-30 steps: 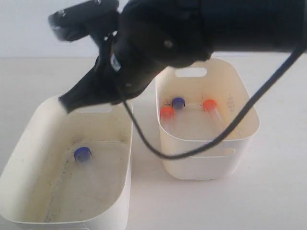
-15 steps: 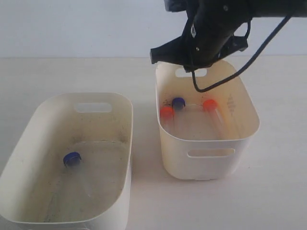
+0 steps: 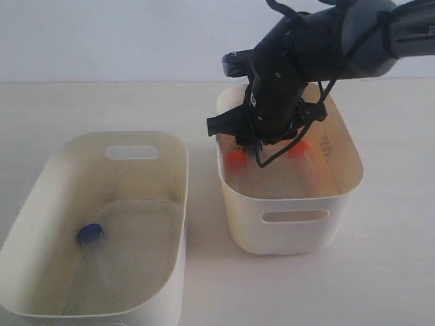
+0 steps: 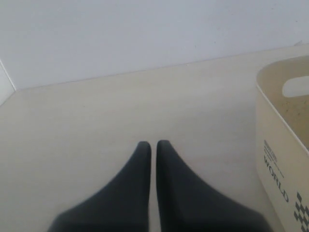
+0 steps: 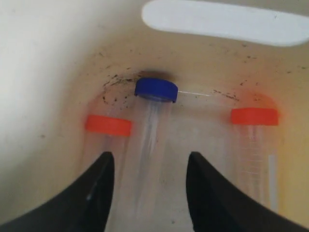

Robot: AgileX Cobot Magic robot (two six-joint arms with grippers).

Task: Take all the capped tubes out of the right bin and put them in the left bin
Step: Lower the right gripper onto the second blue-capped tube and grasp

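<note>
**Right gripper spread wide astride a blue-capped tube**

The right gripper (image 5: pixel 150 155) reaches down into the right bin (image 3: pixel 292 221), its jaws wide apart and holding nothing. In the right wrist view the two fingers (image 5: pixel 99 193) straddle a blue-capped tube (image 5: pixel 150 121) that lies on the bin floor with its cap against the wall under the slot handle. There is a clear gap on each side, and no contact shows.

In the exterior view the first orange-capped tube (image 3: pixel 236 159) lies at 9 o'clock of the gripper and the second orange-capped tube (image 3: pixel 297 151) at 3 o'clock.

The left bin (image 3: pixel 146 139) stands at 9 o'clock of the right bin, just beside it. It holds another blue-capped tube (image 3: pixel 90 233) at 8 o'clock on its floor.

The left gripper (image 4: pixel 150 145) hangs over the bare table (image 4: pixel 96 111), its jaws pressed together and holding nothing.
</note>
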